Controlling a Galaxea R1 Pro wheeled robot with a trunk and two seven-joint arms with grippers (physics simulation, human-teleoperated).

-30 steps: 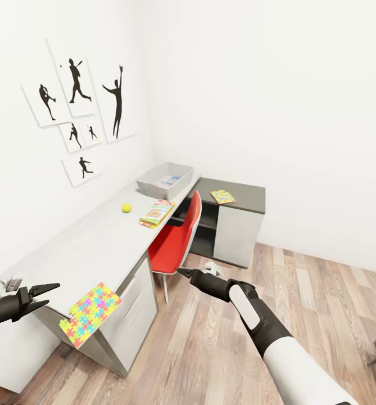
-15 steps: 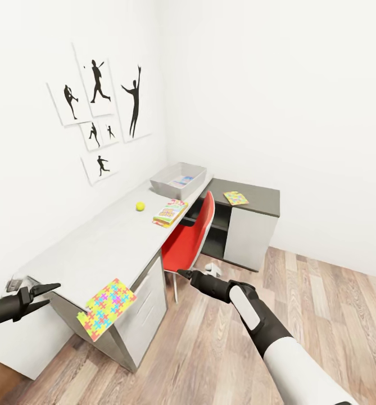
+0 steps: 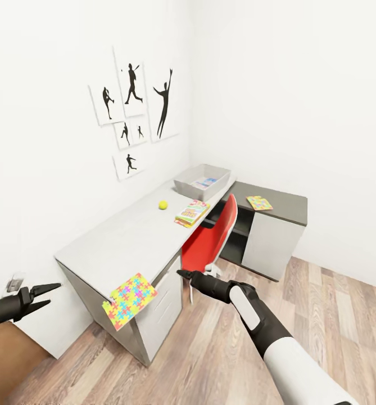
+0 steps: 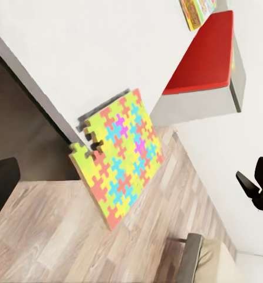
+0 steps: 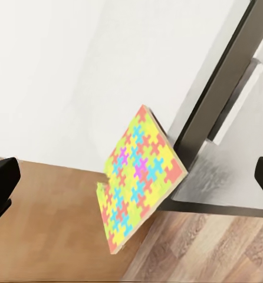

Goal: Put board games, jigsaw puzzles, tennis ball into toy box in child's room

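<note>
Fingers: both pairs parted and holding nothing, the robot facing a long pale desk in a white-walled corner.
Left gripper: low at the near left, black fingers spread in a narrow V, nothing between them, held well short of the desk's near end.
Wall pictures: black sports silhouettes on white panels, hung on the left wall above the desk.
Table: light grey, running from near left to far right along the wall, white-grey drawer fronts under its near end.
Near jigsaw puzzle: multicoloured board at the table's near corner, overhanging the edge and tilted down toward the floor; the left wrist view shows one edge still on the top and the rest past the corner, and the right wrist view shows it from the other side.
Tennis ball: yellow-green, alone on the tabletop, partway toward the far end.
Board game: colourful flat box lying at the table's front edge, just right of the ball and near the toy box.
Right gripper: out in front of the drawers, above the wood floor, fingers wide apart and empty.
Toy box: shallow grey bin at the table's far end, with a light blue flat box lying inside.
Red chair: pushed in at the desk's front, below the board game.
Far jigsaw puzzle: flat on the lower dark grey desk to the right, apart from the toy box.
</note>
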